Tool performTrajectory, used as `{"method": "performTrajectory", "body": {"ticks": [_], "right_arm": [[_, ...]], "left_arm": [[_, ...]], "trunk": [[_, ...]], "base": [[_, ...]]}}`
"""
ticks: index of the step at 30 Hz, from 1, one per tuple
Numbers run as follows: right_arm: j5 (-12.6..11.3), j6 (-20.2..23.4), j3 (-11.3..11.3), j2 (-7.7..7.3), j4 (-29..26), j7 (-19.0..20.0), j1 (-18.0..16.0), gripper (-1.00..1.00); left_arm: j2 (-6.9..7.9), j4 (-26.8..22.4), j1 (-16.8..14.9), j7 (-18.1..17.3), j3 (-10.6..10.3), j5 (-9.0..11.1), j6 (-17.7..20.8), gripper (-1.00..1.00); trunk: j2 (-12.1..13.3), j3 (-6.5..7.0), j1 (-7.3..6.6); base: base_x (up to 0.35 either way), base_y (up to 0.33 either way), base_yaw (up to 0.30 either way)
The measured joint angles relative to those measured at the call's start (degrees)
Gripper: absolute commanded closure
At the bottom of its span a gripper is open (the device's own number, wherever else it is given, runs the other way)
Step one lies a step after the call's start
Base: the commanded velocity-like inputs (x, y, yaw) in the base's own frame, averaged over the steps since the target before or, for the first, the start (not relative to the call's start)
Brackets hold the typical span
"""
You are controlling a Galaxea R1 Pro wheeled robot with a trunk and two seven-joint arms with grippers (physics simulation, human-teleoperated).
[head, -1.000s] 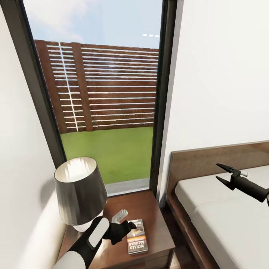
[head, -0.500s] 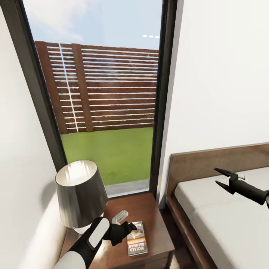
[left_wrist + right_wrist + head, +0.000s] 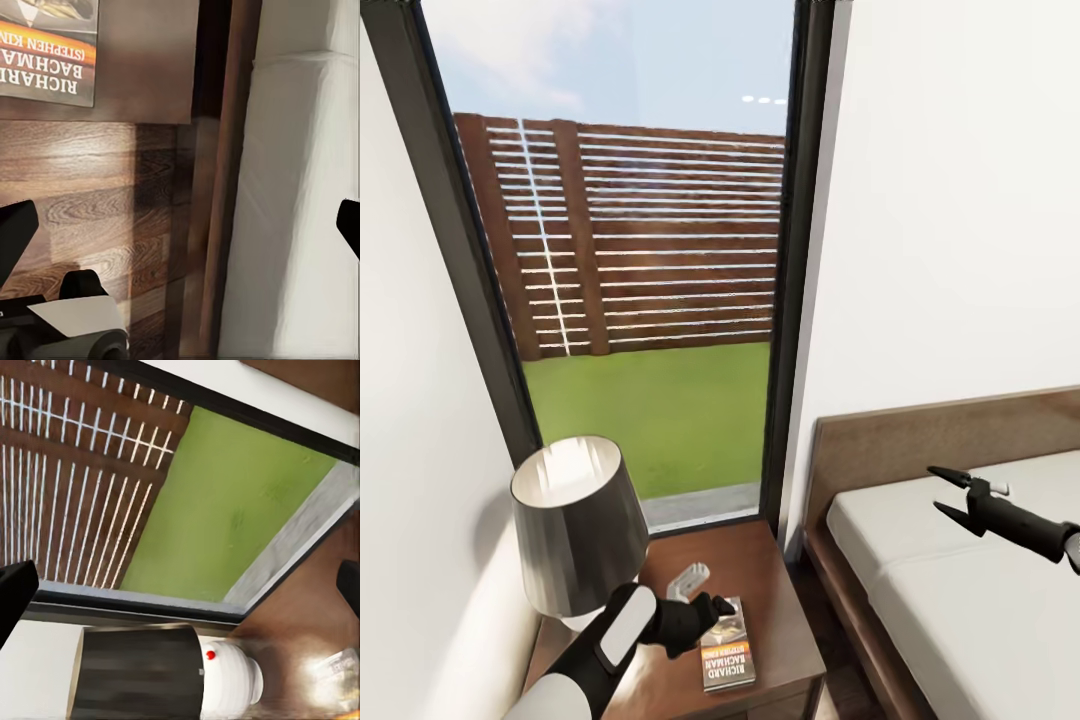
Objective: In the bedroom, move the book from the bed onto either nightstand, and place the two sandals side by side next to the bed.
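The book (image 3: pixel 727 642) lies flat on the nightstand (image 3: pixel 760 560), near its front edge; its dark cover has an orange band. My left gripper (image 3: pixel 705 602) hovers high up, in front of the book and to its right, open and holding nothing. In the left wrist view the book (image 3: pixel 49 52) rests on the nightstand top (image 3: pixel 146 75), and the left gripper (image 3: pixel 180 232) has its tips spread wide. My right gripper (image 3: pixel 950 495) is open over the bed (image 3: pixel 960 610), near the headboard (image 3: pixel 920 440). The sandals are out of view.
A table lamp (image 3: pixel 575 520) with a dark shade stands on the nightstand's left half, close to my left forearm. Behind it rises a tall black-framed window (image 3: pixel 800 250). The lamp (image 3: pixel 142 671) also appears in the right wrist view. Wood floor (image 3: pixel 97 217) separates nightstand and bed.
The whole picture has slid down a little, so the camera moved. The right gripper has sunk slightly toward the mattress. The left gripper and the book stay where they were.
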Motion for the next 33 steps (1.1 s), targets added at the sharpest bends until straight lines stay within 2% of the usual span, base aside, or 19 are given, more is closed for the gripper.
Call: {"method": "performTrajectory", "body": {"ticks": [1, 2, 3, 8, 9, 18, 23, 27, 33], "right_arm": [[1.0, -0.21, 0.0, 0.0, 0.1, 0.07, 0.0, -1.0], [1.01, -0.2, -0.01, 0.0, 0.1, 0.07, 0.0, -1.0], [3.18, -0.64, 0.01, 0.01, 0.24, 0.23, 0.0, -1.0], [8.53, -1.66, -0.01, 0.02, 0.54, 1.67, 0.0, -1.0], [8.55, -1.66, -0.01, 0.02, 0.54, 1.69, 0.0, -1.0], [16.84, -6.2, 0.1, 0.24, 0.79, 8.07, 0.99, -1.0], [21.58, -8.38, 0.14, 0.71, 1.58, 10.27, 1.5, -1.0], [23.71, -9.83, 0.15, 0.94, 3.13, 10.99, 1.65, -1.0], [24.9, -12.01, 0.16, 1.05, 4.29, 11.39, 1.72, -1.0]], "left_arm": [[0.0, 0.24, 0.0, -0.19, -0.03, -0.02, 0.0, -1.0], [0.0, 0.25, 0.0, -0.19, -0.03, -0.02, 0.0, -1.0], [0.0, 0.78, 0.0, -0.46, -0.07, -0.06, 0.01, -1.0], [0.01, 1.96, 0.0, -0.79, -0.11, -0.08, 0.01, -1.0], [0.01, 1.97, 0.0, -0.79, -0.11, -0.08, 0.01, -1.0], [-0.05, 2.77, 0.0, -0.83, -0.12, -0.21, 0.11, -1.0], [0.02, 3.12, 0.0, -0.79, -0.57, -0.31, 0.17, -1.0], [0.09, 3.54, 0.0, -0.78, -1.45, -0.35, 0.18, -1.0], [0.2, 3.97, 0.0, -0.79, -3.01, -0.38, 0.19, -1.0]], "trunk": [[0.4, 0.18, -0.22], [0.8, 0.36, -0.44], [1.2, 0.54, -0.66], [3.21, 1.44, -1.76], [3.61, 1.62, -1.98], [7.22, 3.23, -3.96], [9.23, 4.13, -5.05], [10.84, 4.85, -5.93], [13.24, 5.93, -7.25]], "base": [[0.0, 0.0, 0.0], [0.0, 0.0, 0.0], [0.0, 0.0, 0.0], [0.0, 0.0, 0.0], [0.0, 0.0, 0.0], [0.0, 0.0, 0.0], [0.0, 0.0, 0.0], [0.0, 0.0, 0.0], [0.0, 0.0, 0.0]]}}
